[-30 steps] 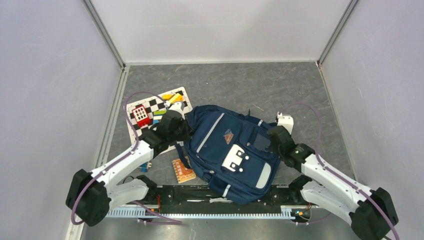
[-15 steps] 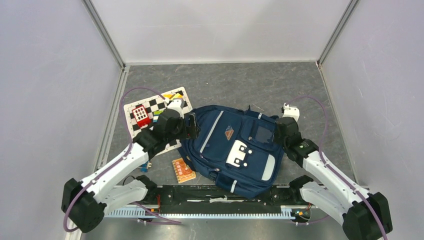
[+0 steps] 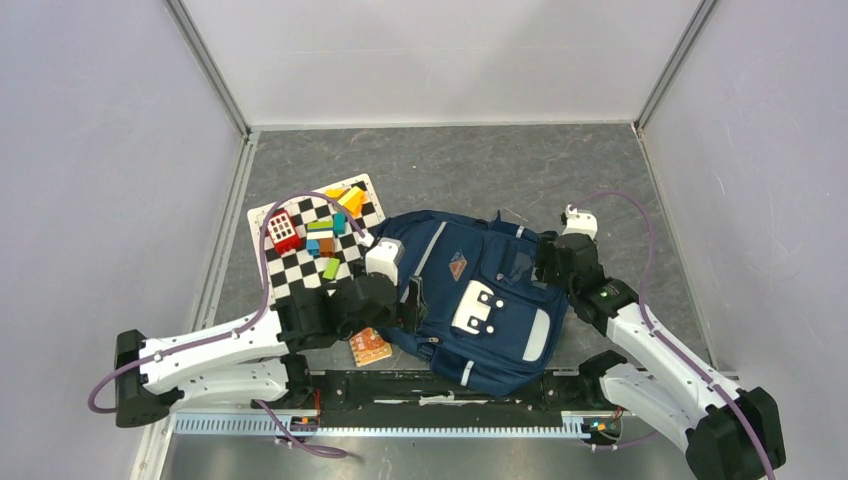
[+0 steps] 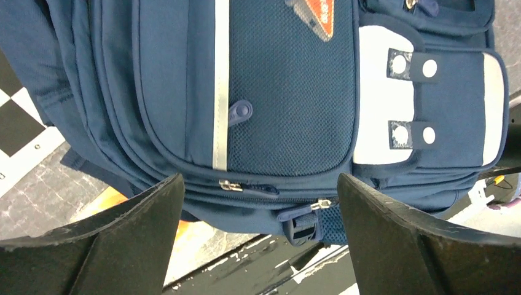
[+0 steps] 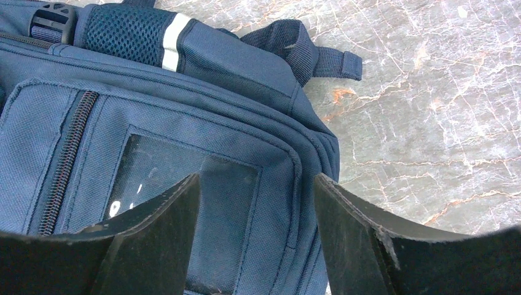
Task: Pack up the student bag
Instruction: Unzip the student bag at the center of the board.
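The student bag (image 3: 470,300) lies flat in mid-table, navy with grey stripes, a white patch and a small triangular logo. My left gripper (image 3: 408,304) is at its near-left edge, open. In the left wrist view the left gripper (image 4: 258,184) has its jaws wide either side of the bag's (image 4: 282,110) zip pulls and a buckle, holding nothing. My right gripper (image 3: 547,260) is at the bag's right side, open. In the right wrist view the right gripper (image 5: 257,181) hangs over the bag's (image 5: 184,104) clear-window pocket edge, with the fabric between its parted fingers.
A checkerboard mat (image 3: 290,278) with several coloured blocks (image 3: 322,240) lies left of the bag. An orange booklet (image 3: 368,346) sits by the bag's near-left corner. The black base rail (image 3: 400,385) runs under the bag's near end. Walls enclose three sides.
Both grippers have opened. The left arm swung from the bag's upper-left side down to its near-left edge. The bag shifted slightly away from the bases.
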